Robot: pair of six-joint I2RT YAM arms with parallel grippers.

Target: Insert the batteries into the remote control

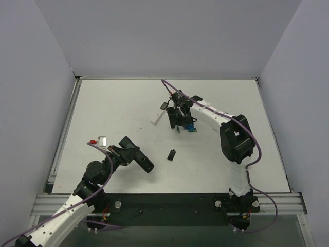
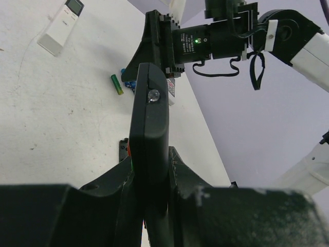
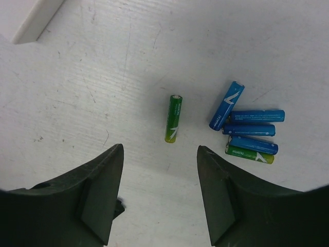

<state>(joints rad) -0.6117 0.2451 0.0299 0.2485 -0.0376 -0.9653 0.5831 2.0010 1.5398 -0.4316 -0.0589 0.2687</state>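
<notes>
Remote control was found clamped edge-on in the left end effector. The right end effector was spread wide, nothing held, above a lone green battery laid flat on the counter. Risks judged: that cell could be rolled aside by an off-centre closure, and the second green battery, touching the blue cells, could be mis-picked.
</notes>
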